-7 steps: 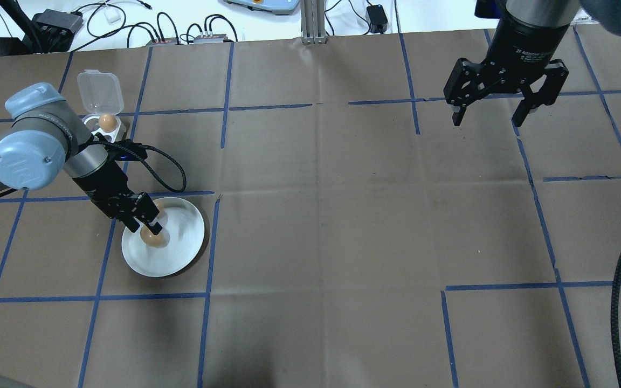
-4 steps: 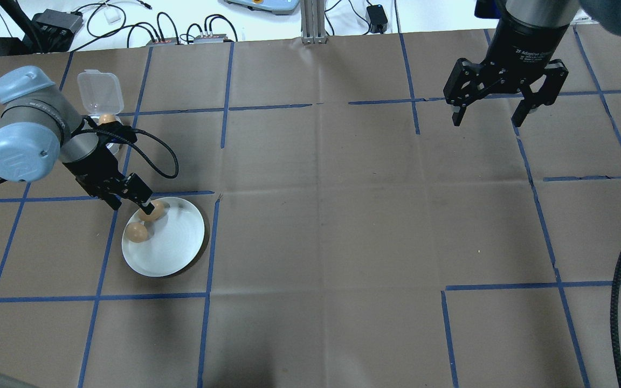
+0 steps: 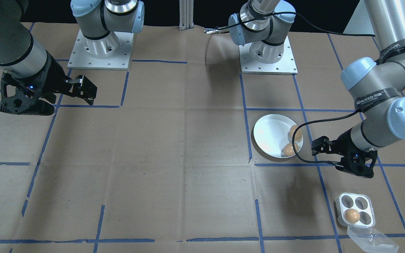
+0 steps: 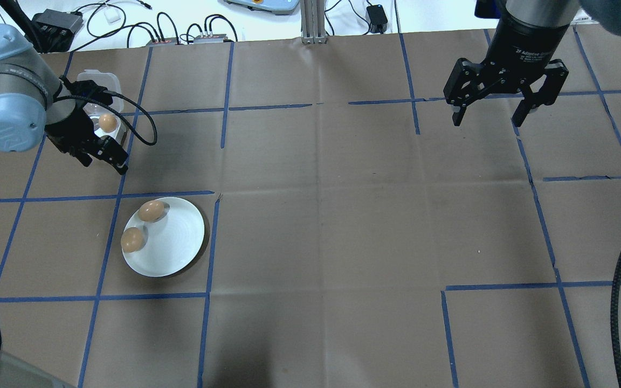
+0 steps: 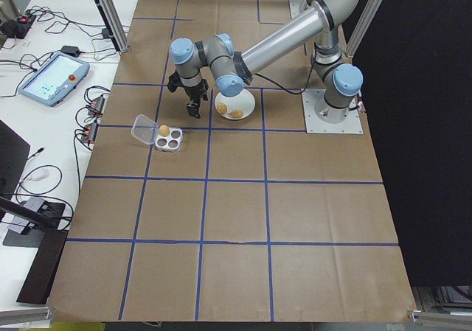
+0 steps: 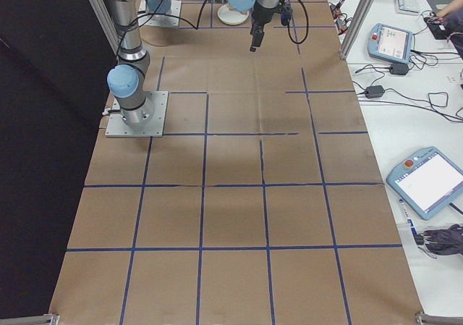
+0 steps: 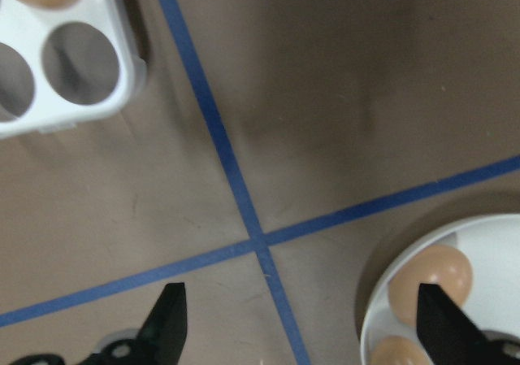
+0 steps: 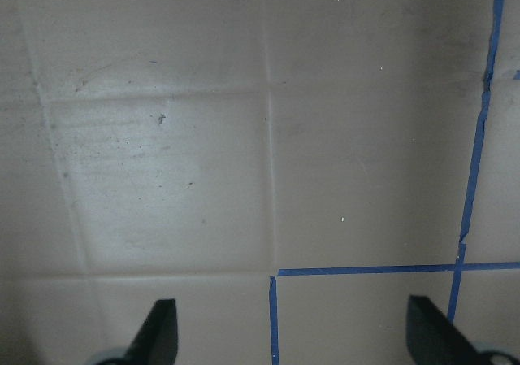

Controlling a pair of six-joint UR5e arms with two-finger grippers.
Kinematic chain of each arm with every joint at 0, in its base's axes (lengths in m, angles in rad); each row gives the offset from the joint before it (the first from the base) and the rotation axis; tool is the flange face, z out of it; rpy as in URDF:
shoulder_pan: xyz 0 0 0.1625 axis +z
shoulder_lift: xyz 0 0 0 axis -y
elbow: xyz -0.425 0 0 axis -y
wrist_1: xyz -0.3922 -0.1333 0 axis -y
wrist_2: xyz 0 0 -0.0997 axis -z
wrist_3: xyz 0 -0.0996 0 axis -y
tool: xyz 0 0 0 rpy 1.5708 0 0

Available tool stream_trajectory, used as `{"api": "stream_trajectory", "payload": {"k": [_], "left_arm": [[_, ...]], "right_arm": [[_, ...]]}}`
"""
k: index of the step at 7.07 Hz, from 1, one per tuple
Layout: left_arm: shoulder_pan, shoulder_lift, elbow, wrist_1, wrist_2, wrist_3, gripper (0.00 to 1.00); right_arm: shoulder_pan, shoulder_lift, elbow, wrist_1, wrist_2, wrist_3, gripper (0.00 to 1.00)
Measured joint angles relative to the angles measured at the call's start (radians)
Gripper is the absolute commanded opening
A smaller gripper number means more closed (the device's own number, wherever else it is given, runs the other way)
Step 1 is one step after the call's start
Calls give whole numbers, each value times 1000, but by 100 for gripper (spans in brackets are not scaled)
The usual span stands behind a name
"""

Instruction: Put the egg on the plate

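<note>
Left gripper (image 4: 107,156) empty; two brown eggs (image 4: 150,210) on glossy white plate (image 4: 173,248).

Two eggs (image 4: 141,226) on plate (image 4: 178,242) (near rim)

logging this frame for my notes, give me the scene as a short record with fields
plate: white plate on the brown paper, on the robot's left side
eggs on plate: two, lying near its rim
egg tray: four-cup tray, lid open, one egg in it, three cups empty
left gripper: open, holding nothing, above the paper between tray and plate
right gripper: open, holding nothing, raised over bare paper on the far side of the table
</note>
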Motion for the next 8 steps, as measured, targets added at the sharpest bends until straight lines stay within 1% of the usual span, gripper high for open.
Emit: {"api": "stream_trajectory", "payload": {"k": [2, 4, 6, 8], "left_arm": [[0, -89, 124, 4, 3, -24, 99], [-2, -171, 223, 4, 3, -39, 99], [-2, -229, 279, 6, 4, -41, 99], [-1, -267, 308, 29, 4, -55, 99]], "right_arm": [[0, 0, 0, 0, 0, 0, 100], [0, 0, 0, 0, 0, 0, 100], [0, 0, 0, 0, -1, 0, 100], [0, 0, 0, 0, 0, 0, 100]]}}
